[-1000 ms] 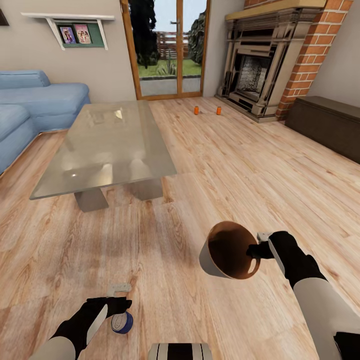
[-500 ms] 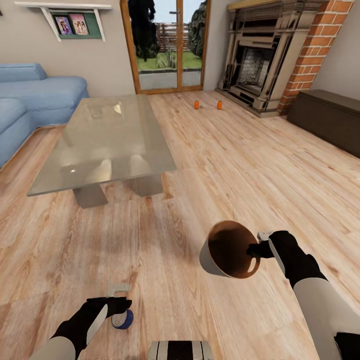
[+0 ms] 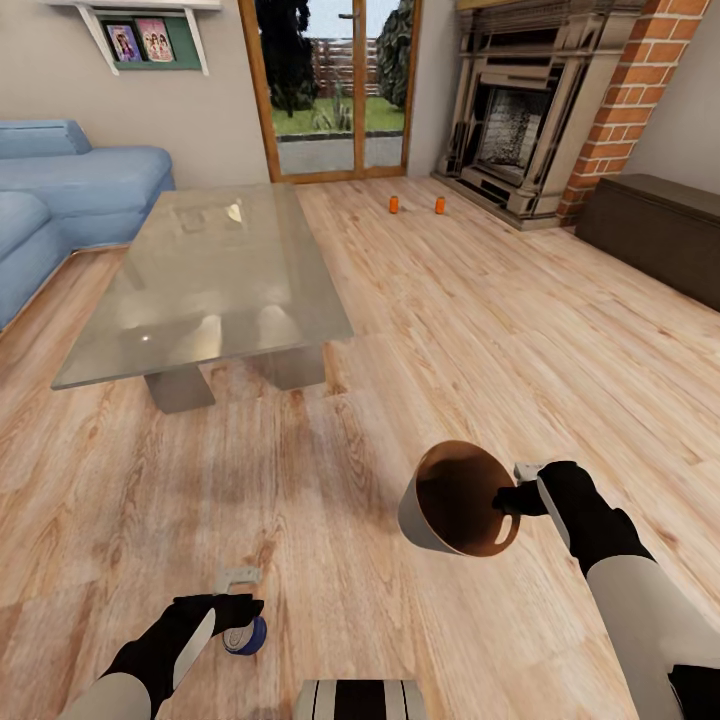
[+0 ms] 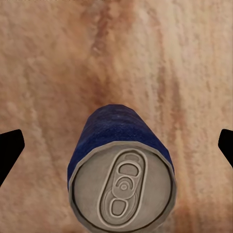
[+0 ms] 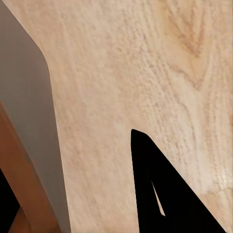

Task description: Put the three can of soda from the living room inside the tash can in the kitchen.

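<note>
Floor [image 3: 480,330]: light wood planks with visible grain, satin sheen. Low table [image 3: 215,275]: glossy, translucent glass top carrying pale reflections, on matt grey stone-like blocks. Sofa [image 3: 70,190] beyond the table: soft blue cloth, matt. Fireplace [image 3: 520,130]: beige carved surround with a polished gleam, flanked by rough red brick. Bin [image 3: 455,500]: smooth matt grey outside, wood-brown inside. Blue can [image 4: 121,165]: mottled blue wall, dull grey metal lid with pull tab. Two orange cans [image 3: 394,205] before the fireplace: finish too small to tell.

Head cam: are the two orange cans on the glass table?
No, both orange cans stand on the wood floor near the fireplace, beyond the glass table.
</note>
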{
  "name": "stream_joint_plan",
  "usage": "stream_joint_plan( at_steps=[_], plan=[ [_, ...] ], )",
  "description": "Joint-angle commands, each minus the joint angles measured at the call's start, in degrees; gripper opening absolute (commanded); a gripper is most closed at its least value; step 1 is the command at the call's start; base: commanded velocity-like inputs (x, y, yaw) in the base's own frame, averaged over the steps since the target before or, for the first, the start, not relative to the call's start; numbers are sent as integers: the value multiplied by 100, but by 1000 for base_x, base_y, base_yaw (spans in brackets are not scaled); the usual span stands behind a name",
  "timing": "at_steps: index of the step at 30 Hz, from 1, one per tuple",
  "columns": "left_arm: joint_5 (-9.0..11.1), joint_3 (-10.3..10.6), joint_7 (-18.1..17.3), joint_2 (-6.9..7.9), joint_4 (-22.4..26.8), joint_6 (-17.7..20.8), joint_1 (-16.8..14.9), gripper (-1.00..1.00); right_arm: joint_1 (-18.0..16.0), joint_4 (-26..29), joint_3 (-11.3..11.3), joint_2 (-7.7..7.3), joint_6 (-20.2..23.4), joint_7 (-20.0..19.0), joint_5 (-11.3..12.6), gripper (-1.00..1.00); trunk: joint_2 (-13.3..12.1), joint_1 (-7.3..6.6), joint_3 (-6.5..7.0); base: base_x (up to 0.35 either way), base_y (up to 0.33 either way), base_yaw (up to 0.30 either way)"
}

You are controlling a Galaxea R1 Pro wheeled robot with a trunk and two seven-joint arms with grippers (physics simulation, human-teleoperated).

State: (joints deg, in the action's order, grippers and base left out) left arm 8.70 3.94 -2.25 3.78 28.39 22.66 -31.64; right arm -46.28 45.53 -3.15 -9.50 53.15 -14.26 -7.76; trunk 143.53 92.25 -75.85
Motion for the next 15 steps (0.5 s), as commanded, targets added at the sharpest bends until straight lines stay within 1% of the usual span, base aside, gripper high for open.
stream_joint_plan(
  at_steps=[1, 3, 8, 15],
  plan=[
    [-3, 1, 2, 0, 0, -4, 0, 100, -3, 0, -1, 1, 12, -14, 143, -100, 0, -1, 0, 0, 0, 0],
    [-3, 1, 3, 0, 0, -5, 0, 100, -3, 0, -1, 1, 12, -14, 143, -100, 0, -1, 0, -27, 0, 0],
    [-5, 1, 3, 0, 0, -7, 0, 100, -1, 0, -1, 1, 12, -15, 143, -100, 0, -1, 0, -159, 0, 0],
    [0, 2, -3, 0, 8, -7, 0, 100, 1, 0, 6, 16, 12, -14, 143, -100, 0, -1, 0, -27, 0, 0]
  ],
)
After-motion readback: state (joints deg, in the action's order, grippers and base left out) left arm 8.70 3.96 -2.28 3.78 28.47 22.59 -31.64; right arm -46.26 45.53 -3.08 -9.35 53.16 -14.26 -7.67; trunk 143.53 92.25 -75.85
